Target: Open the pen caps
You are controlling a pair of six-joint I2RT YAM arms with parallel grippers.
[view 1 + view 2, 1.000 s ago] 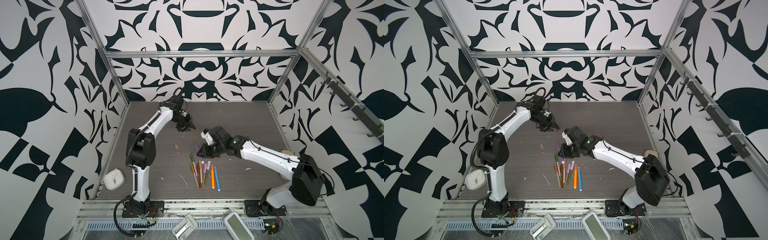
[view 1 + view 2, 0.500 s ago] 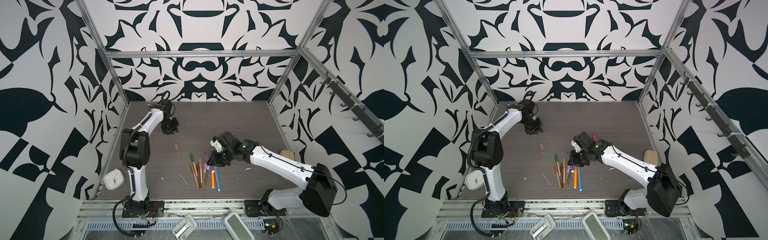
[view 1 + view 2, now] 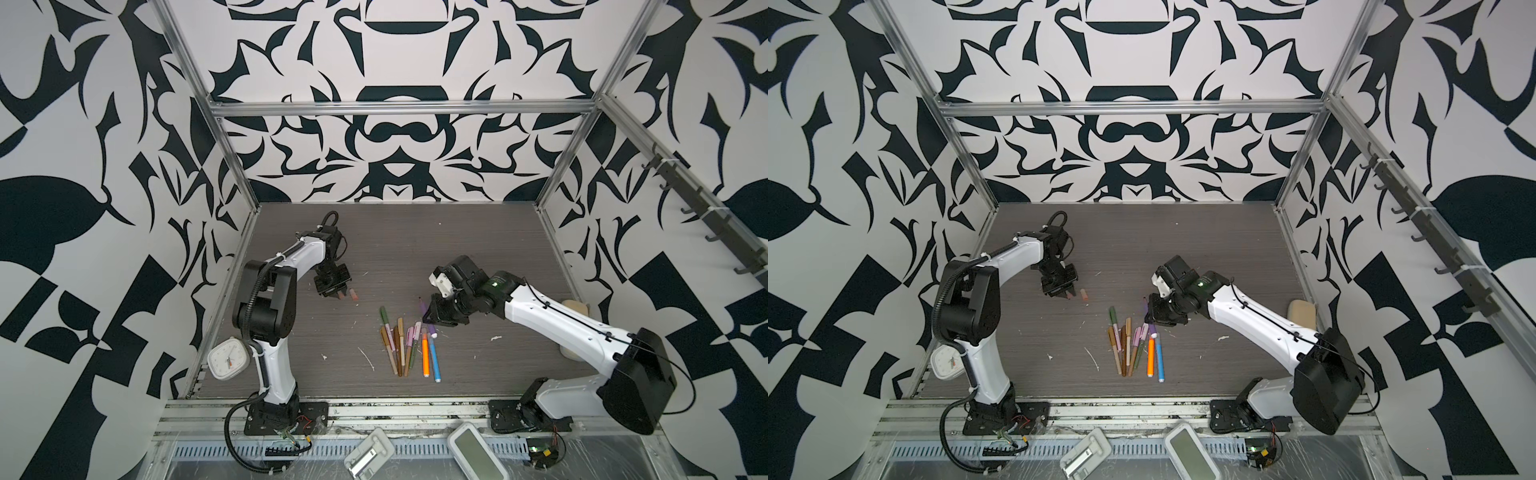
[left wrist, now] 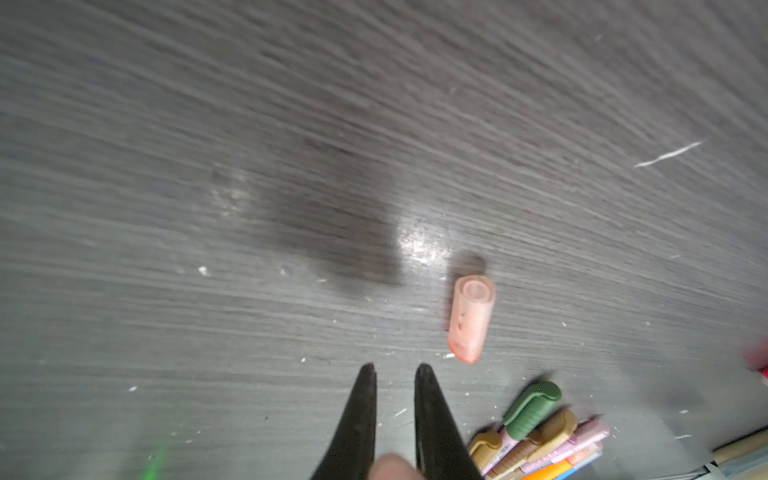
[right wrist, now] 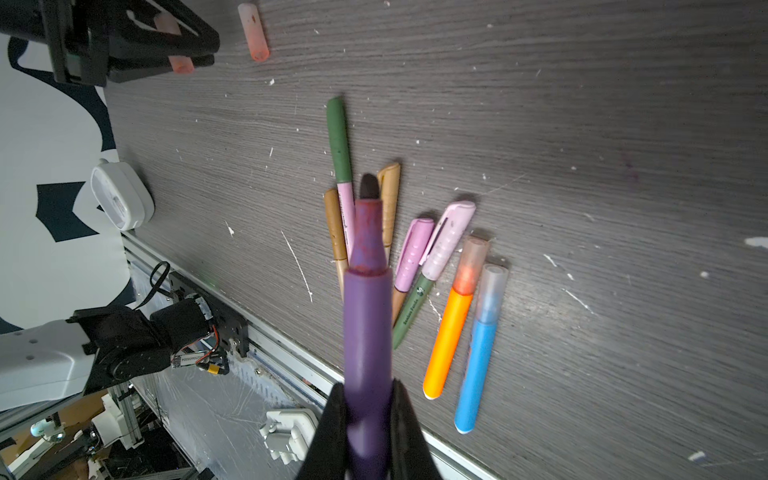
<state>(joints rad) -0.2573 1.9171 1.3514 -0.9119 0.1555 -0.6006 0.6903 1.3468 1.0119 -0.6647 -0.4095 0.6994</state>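
pen cap [image 5: 180, 64] brought over beside loose cap [image 3: 354, 294].

Both top views look down from high over the near edge onto the whole table [image 3: 415, 249]. Both wrist views sit close above it, sharing the pens [image 5: 449, 332].

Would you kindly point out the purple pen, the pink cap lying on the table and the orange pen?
purple pen [image 5: 368, 324]: right wrist view, mid barrel.
pink cap [image 4: 471, 320]: left wrist view, side wall.
orange pen [image 3: 425, 358]: a top view, mid barrel.
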